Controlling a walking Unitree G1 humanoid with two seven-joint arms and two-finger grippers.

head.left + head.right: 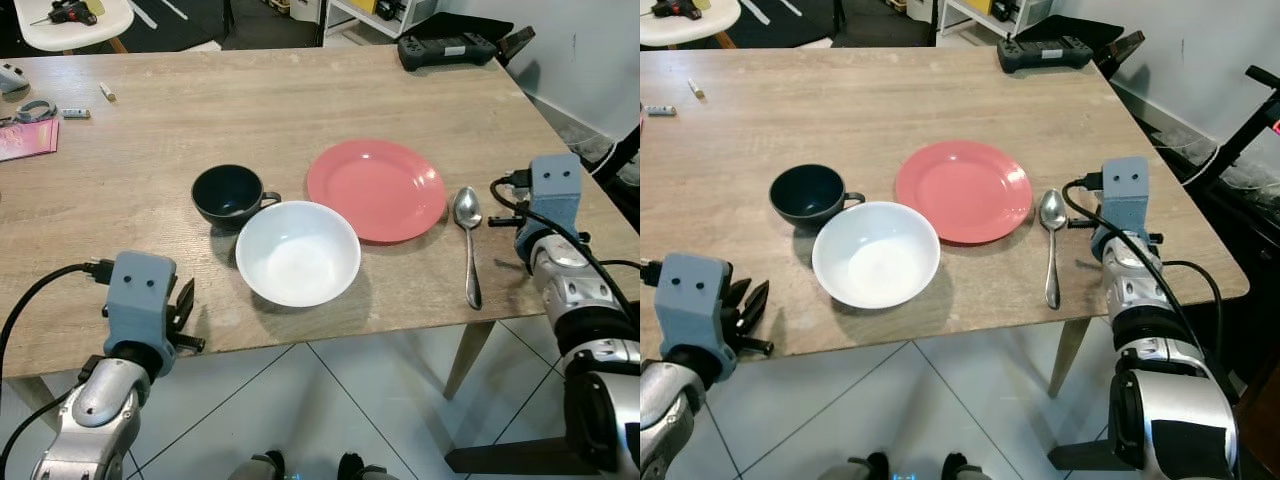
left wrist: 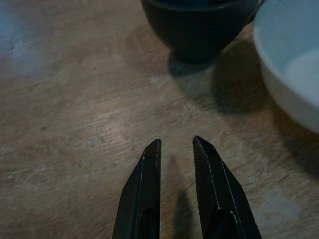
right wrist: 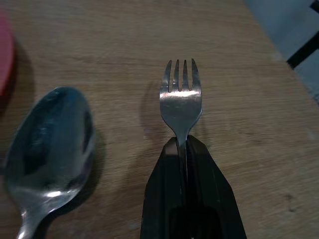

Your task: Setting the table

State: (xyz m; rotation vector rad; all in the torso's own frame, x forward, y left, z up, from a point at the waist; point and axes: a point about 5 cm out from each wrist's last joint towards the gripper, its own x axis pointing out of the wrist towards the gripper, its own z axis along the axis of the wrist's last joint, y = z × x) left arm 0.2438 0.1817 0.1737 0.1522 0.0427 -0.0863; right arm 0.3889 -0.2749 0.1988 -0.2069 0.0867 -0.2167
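On the wooden table (image 1: pixel 250 110) a pink plate (image 1: pixel 376 188) lies right of centre. A white bowl (image 1: pixel 298 252) stands in front of it to the left, touching or nearly touching its rim. Beside the bowl is a dark cup (image 1: pixel 228 193). Just right of the plate lies a steel spoon (image 1: pixel 469 245), bowl end away from me. My right gripper (image 3: pixel 182 144) is shut on a fork (image 3: pixel 181 94), low over the table right of the spoon, tines pointing away. My left gripper (image 2: pixel 174 144) is open with nothing in it, at the table's front edge, left of the bowl.
A black controller (image 1: pixel 447 47) lies at the far right corner. Pink papers (image 1: pixel 28 138) and small items sit at the far left. The right table edge is close to my right arm. A white stool (image 1: pixel 75 20) stands beyond the table; tiled floor lies below.
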